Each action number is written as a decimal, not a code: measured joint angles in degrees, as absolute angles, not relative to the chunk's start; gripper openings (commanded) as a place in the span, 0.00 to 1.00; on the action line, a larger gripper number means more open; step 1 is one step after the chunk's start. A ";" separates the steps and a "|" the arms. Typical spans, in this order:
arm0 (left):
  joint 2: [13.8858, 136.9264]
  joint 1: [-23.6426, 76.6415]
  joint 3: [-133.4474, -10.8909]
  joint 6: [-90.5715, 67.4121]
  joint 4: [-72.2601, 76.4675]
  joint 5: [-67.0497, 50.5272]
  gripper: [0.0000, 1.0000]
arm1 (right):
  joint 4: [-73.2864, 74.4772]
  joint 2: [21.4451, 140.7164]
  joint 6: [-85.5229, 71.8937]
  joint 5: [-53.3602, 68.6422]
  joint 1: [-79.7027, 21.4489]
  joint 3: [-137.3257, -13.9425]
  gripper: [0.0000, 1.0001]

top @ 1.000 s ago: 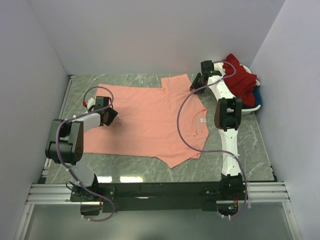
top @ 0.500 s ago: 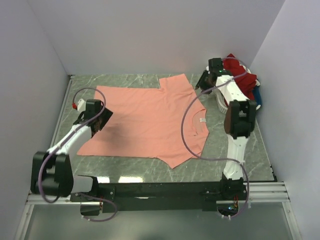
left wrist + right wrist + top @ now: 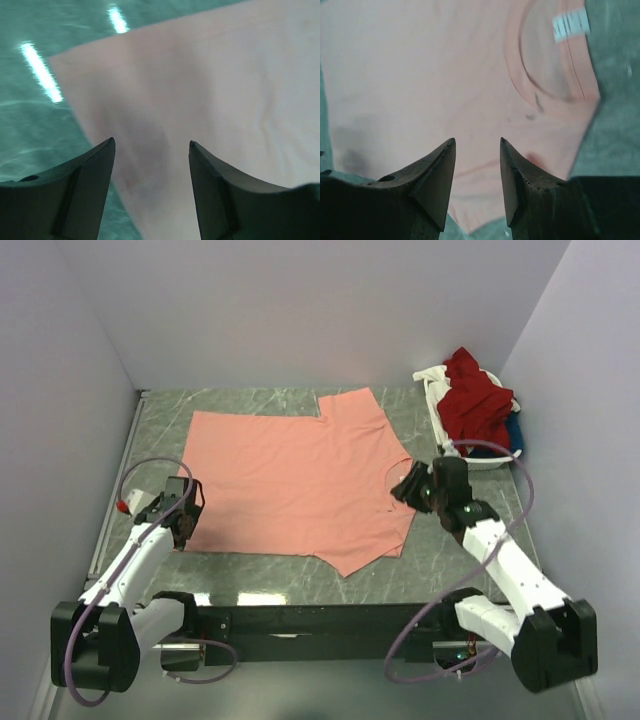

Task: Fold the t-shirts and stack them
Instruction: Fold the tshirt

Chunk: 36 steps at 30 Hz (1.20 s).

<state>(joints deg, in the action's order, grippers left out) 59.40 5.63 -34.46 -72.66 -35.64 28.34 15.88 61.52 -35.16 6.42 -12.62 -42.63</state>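
Observation:
A salmon-pink t-shirt (image 3: 295,475) lies spread flat on the marble table, its neck toward the right. My left gripper (image 3: 190,512) hovers over the shirt's near-left corner, jaws open and empty; in the left wrist view the gripper (image 3: 151,142) stands above the pink cloth (image 3: 225,75) just inside its edge. My right gripper (image 3: 400,487) is at the collar, open and holding nothing. In the right wrist view the gripper (image 3: 477,140) is above the cloth beside the neck opening (image 3: 545,65), with the white label (image 3: 571,22) beyond. More t-shirts are heaped at the back right: dark red (image 3: 475,400), blue (image 3: 512,430) and white (image 3: 430,374).
A white basket (image 3: 437,412) at the back right holds the heap of shirts. Grey walls close in the table on the left, back and right. Bare marble (image 3: 480,490) shows to the right of the spread shirt and along the near edge.
Both arms have drawn back toward the near edge. The left went from the shirt's left side to its near-left corner; the right left the far sleeve and came to the collar. Both jaws opened wider.

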 measured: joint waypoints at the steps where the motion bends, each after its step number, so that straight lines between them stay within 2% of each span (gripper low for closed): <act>1: 58.98 5.50 -34.00 -73.87 -37.58 29.41 0.67 | 16.14 58.98 -35.53 6.63 -13.13 -39.11 0.47; 5: 56.58 5.02 -31.83 -77.73 -42.48 32.05 0.67 | 18.15 48.84 -36.14 6.48 -13.26 -30.61 0.47; 9: 54.13 4.43 -30.20 -80.49 -44.53 33.04 0.65 | 18.50 43.86 -35.48 5.85 -13.26 -29.76 0.47; 22: 61.17 1.06 -28.82 -82.06 -41.39 32.97 0.50 | 18.57 46.17 -33.52 5.58 -13.26 -27.94 0.48; 28: 65.80 0.38 -29.28 -80.27 -38.83 32.67 0.22 | 17.91 48.58 -33.47 5.67 -13.26 -27.64 0.49; 36: 65.76 -0.91 -29.98 -76.93 -36.38 32.12 0.06 | 15.94 51.46 -33.78 6.85 -13.26 -24.64 0.50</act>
